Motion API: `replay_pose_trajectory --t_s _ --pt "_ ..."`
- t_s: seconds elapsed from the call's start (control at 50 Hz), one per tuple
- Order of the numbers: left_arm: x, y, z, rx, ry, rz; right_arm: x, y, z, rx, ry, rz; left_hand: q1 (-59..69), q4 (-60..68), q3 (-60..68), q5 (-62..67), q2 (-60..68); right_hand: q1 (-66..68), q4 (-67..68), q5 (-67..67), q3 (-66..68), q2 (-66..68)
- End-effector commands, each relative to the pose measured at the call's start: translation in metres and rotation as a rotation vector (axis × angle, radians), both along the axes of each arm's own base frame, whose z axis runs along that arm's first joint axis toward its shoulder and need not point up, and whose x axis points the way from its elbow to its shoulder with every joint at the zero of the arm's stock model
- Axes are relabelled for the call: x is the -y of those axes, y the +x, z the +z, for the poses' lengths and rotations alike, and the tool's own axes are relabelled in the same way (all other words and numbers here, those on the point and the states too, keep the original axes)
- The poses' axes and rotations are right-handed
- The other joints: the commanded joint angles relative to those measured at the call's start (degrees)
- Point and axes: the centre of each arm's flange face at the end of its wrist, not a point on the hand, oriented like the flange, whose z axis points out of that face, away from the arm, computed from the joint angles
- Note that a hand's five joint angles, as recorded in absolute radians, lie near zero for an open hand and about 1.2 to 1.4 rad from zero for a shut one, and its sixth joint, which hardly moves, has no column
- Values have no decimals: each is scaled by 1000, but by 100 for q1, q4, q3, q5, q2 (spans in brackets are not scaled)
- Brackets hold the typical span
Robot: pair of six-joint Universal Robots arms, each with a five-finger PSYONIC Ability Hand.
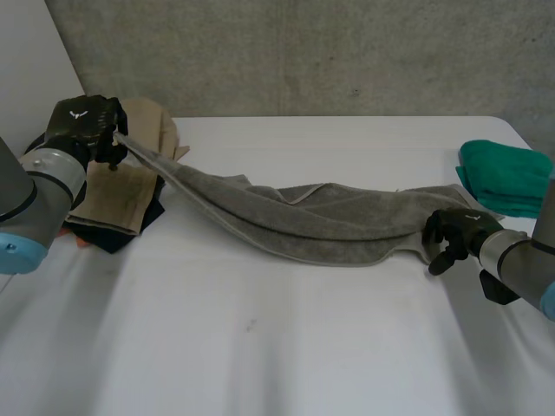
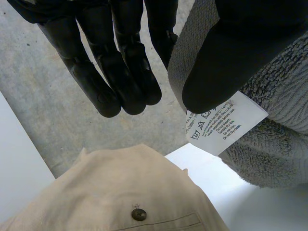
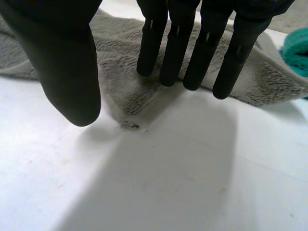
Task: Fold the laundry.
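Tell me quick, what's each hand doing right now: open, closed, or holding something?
Left hand: shut, pinching one end of the grey terry towel.
Right hand: open, fingers straight at the towel's other end, holding nothing.

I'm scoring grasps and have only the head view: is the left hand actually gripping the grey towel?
Observer: Yes. The left wrist view shows the left hand with its thumb clamped onto the grey towel, right beside a white care label.
Operator: And the right hand?
Observer: No grip. The right hand has straight fingers, tips on the towel near its corner, thumb off the cloth over the table.
Operator: What's below the left hand?
Observer: A beige garment with a dark button.
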Motion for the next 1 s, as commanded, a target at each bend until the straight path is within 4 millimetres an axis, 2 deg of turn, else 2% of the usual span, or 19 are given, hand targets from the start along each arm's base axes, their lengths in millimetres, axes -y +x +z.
replay_pose_trajectory --t_s 0.02,0.2,0.36,0.46,0.66,0.72,0.78,0.8,0.84,0.86,0.92,0.94,1.0 --pt "-2 -2 2 0 -8 -8 -3 7 -3 1 -18 34 1401 1128 1143 1311 1104 145 165 256 201 65" --pt "-3 -3 2 5 -8 -12 8 26 -10 -7 -114 56 1401 1128 1143 1311 1104 480 500 591 537 401" --pt "-4 -2 4 -1 -6 -6 23 38 -21 -43 -166 35 1401 1128 1143 1311 1104 1758 1778 1869 1814 1679" --pt "-6 -1 7 -1 -8 -5 32 37 -21 -59 -186 8 1401 1128 1143 1311 1104 3675 3695 3786 3731 3596" --pt "-10 0 14 -2 -22 -4 41 35 -17 -50 -208 9 1401 1128 1143 1311 1104 4302 4322 4413 4358 4222" --pt "-12 1 14 4 -14 -1 43 31 -10 -62 -211 17 1401 1128 1143 1311 1104 4302 4322 4413 4358 4222" --pt "-15 6 15 10 6 14 37 25 2 -99 -184 47 1401 1128 1143 1311 1104 4302 4322 4413 4358 4222" --pt "-16 7 16 13 13 19 30 18 18 -138 -168 78 1401 1128 1143 1311 1104 4302 4322 4413 4358 4222" --pt "-20 10 18 29 29 25 21 9 37 -191 -146 123 1401 1128 1143 1311 1104 4302 4322 4413 4358 4222" --pt "-25 15 20 53 49 36 7 -1 54 -253 -108 181 1401 1128 1143 1311 1104 4302 4322 4413 4358 4222" --pt "-37 21 25 112 95 45 -17 -17 76 -367 -20 275 1401 1128 1143 1311 1104 4302 4322 4413 4358 4222" --pt "-46 26 27 169 137 55 -36 -27 89 -443 57 344 1401 1128 1143 1311 1104 4302 4322 4413 4358 4222" --pt "-61 33 26 266 220 50 -63 -43 105 -539 193 448 1401 1128 1143 1311 1104 4302 4322 4413 4358 4222"
